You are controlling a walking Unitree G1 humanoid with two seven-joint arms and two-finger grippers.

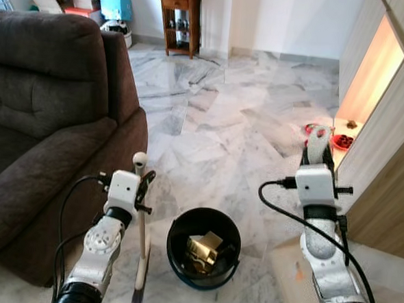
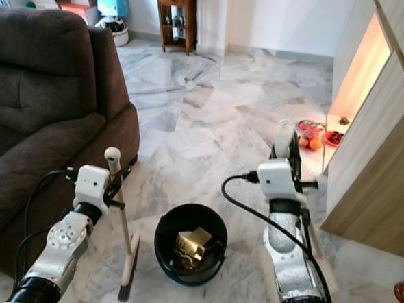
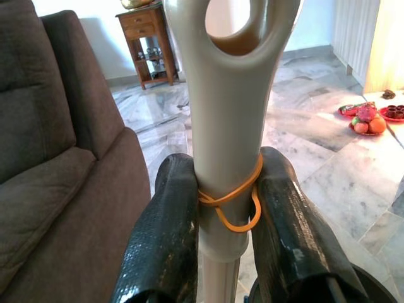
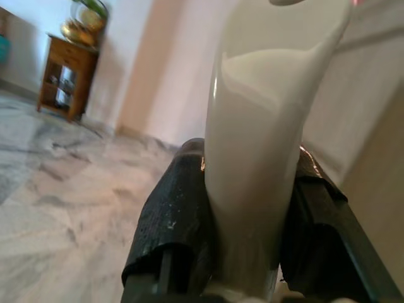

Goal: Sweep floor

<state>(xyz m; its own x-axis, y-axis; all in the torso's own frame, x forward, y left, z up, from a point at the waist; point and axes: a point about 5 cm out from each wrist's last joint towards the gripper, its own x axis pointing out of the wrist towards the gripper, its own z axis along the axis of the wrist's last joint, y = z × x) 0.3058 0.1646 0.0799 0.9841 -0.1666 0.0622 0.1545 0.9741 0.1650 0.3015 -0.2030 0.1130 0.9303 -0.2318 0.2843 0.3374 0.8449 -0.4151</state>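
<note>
1. the left pincer [image 1: 144, 181] is pinching the pale handle of the brush [image 1: 140, 257], just below its hanging hole, where an orange rubber band [image 3: 230, 202] is wrapped; the bristles rest on the marble floor [image 1: 224, 125] just beside the sofa [image 1: 46, 114].
2. the right pincer [image 1: 316, 153] is pressed onto a white handle [image 4: 265, 158], judged to be the dustpan's; the pan itself is partly hidden behind the arm.
3. a black bucket [image 1: 179, 253] holding gold-coloured scraps stands on the floor between the arms.
4. for a clean stroke, the brush is best kept low, with bristles in contact, and drawn toward the pan without striking the bucket.
5. no brand, label or writing can be read.
</note>
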